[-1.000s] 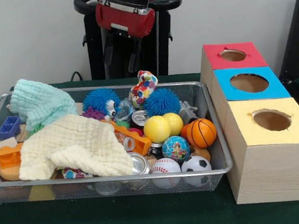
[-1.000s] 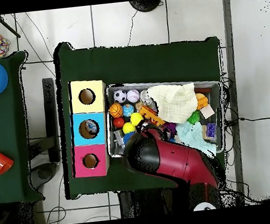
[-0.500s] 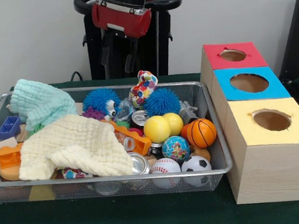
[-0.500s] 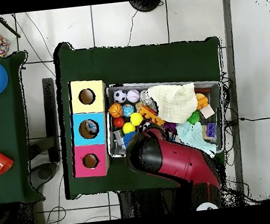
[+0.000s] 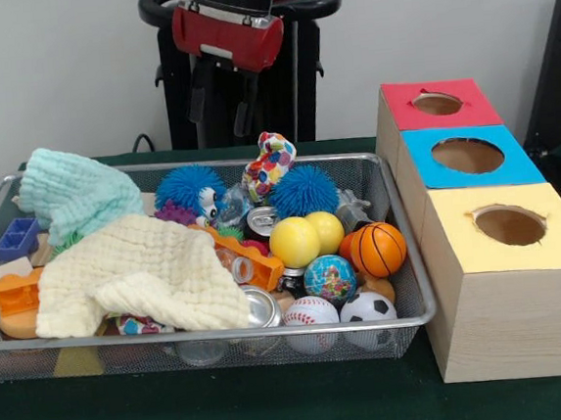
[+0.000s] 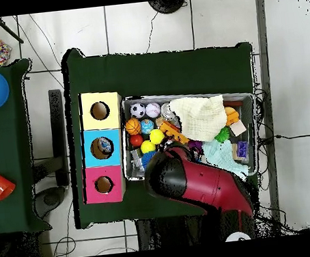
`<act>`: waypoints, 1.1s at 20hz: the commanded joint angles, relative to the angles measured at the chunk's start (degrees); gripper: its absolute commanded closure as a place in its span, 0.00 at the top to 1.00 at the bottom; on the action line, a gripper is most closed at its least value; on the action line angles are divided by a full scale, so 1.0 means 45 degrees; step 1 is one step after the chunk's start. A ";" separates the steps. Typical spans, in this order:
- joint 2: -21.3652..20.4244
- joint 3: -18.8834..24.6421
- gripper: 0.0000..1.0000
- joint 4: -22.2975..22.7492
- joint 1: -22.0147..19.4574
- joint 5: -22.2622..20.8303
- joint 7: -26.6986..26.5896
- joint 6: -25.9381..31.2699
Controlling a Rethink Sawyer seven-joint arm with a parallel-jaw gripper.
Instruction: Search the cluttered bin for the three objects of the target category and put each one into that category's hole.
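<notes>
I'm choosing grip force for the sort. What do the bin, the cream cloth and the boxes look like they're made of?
Bin: metal wire mesh, going by its see-through grid walls and shiny rim. Cream cloth: soft woven cotton-like fabric, crinkled and draped. Boxes: probably cardboard or wood with a pale woodgrain look, tops covered in matte coloured paper.

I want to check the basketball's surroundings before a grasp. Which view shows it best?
The front view: the basketball sits clear, beside the globe ball and behind the soccer ball. The overhead view shows it only as a small orange disc near the bin's wall.
</notes>
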 commanded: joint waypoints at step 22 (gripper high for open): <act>0.0978 0.3375 1.00 0.0253 -0.2729 -0.1819 0.0485 -0.2095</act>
